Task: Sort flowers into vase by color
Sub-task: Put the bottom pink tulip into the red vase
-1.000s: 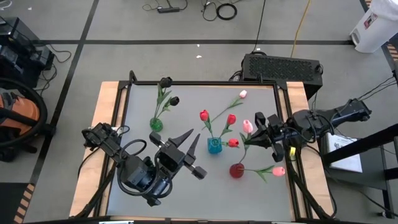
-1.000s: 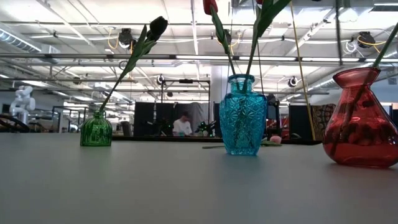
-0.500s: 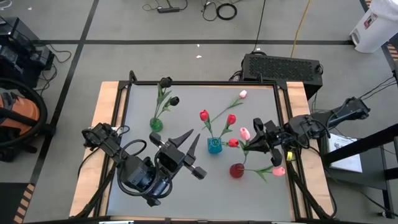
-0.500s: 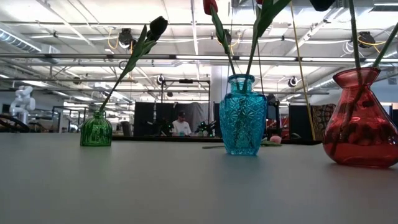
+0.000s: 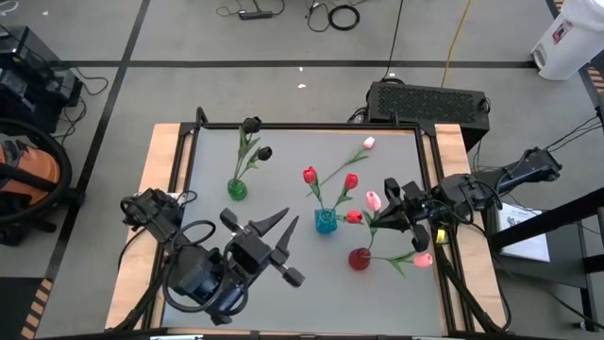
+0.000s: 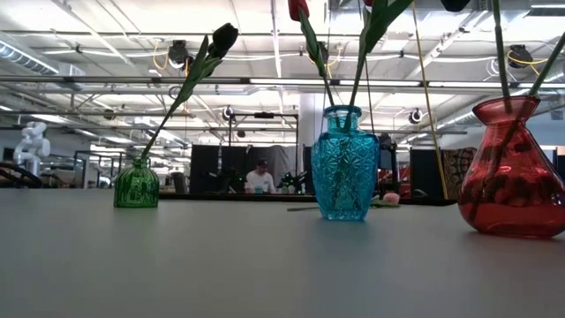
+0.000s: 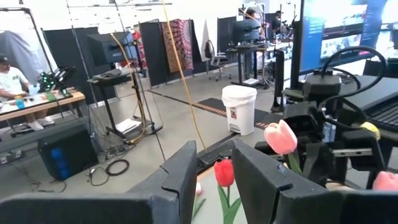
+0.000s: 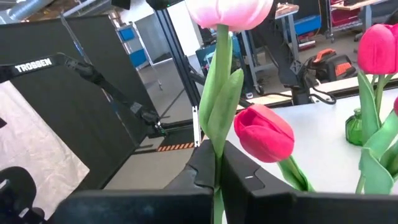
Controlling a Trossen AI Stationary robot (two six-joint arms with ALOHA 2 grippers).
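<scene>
Right gripper (image 5: 385,213) is pinched tight on the green stem of a pink artificial tulip (image 5: 374,200), held just above and beside the round red glass vase (image 5: 359,259); the stem seems to reach down toward its mouth, but can't tell if it's in. Left gripper (image 5: 286,247) hangs over the table's near left part, fingers spread, holding nothing.

Progress, as I judge it: mostly done. The small green glass vase (image 5: 237,190) holds one near-black tulip (image 5: 263,152). The blue patterned glass vase (image 5: 326,222) holds red tulips (image 5: 309,175). The red vase already has one pink tulip (image 5: 422,259) leaning out. Left: seat the held pink one, then a pink tulip (image 5: 368,144) lying on the grey table (image 5: 396,283) near the far right corner.

Writing: "TROSSEN" in white on a dark arm link (image 8: 34,66) in the right wrist view. Nothing else readable.
</scene>
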